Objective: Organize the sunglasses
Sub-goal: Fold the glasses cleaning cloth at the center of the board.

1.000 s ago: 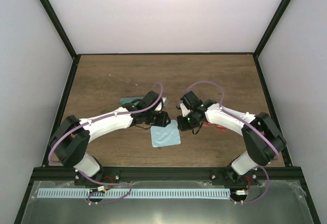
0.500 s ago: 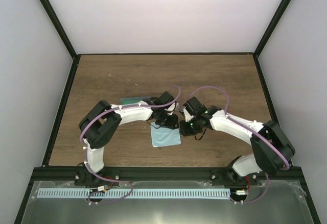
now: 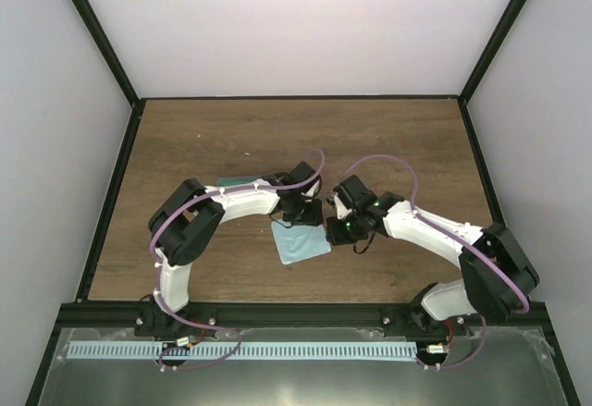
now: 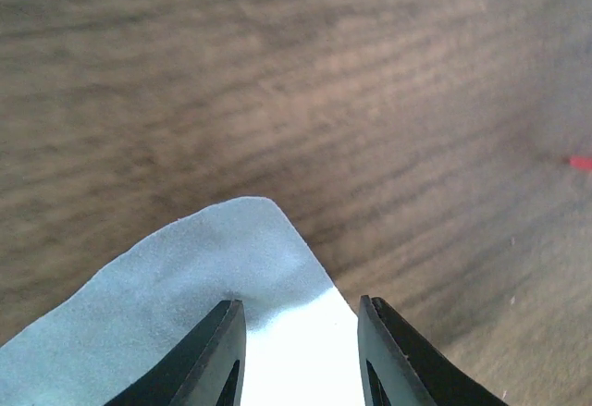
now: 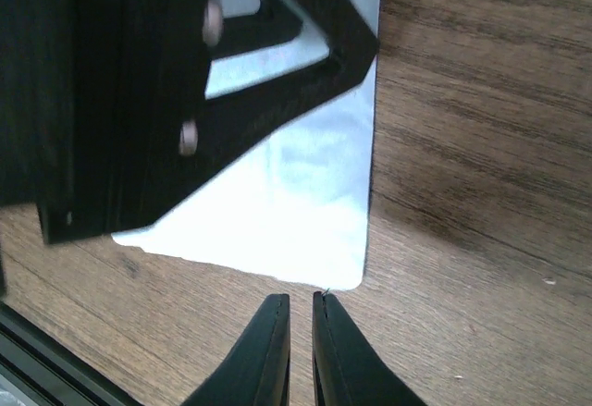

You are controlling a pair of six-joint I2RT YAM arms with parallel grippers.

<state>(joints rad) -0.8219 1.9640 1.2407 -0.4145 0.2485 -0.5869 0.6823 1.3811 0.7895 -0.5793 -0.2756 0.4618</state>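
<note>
The light blue cloth (image 3: 298, 247) lies flat on the wooden table (image 3: 213, 138) between the two arms. My left gripper (image 3: 310, 216) is open, and its jaws straddle one edge of the cloth (image 4: 185, 276) near a rounded corner. My right gripper (image 3: 338, 230) is shut and empty, its tips just off another corner of the cloth (image 5: 296, 203). The left gripper's black body (image 5: 185, 82) hangs over the cloth in the right wrist view. The sunglasses are hidden in the top view. Only a thin red sliver (image 4: 581, 161) shows at the right edge of the left wrist view.
The teal case (image 3: 236, 184) lies behind the left arm, mostly covered by it. Black frame posts and white walls bound the table on three sides. A metal rail runs along the near edge.
My left arm moved down to the cloth. My right gripper stayed near the cloth's corner. The cloth has turned slightly.
</note>
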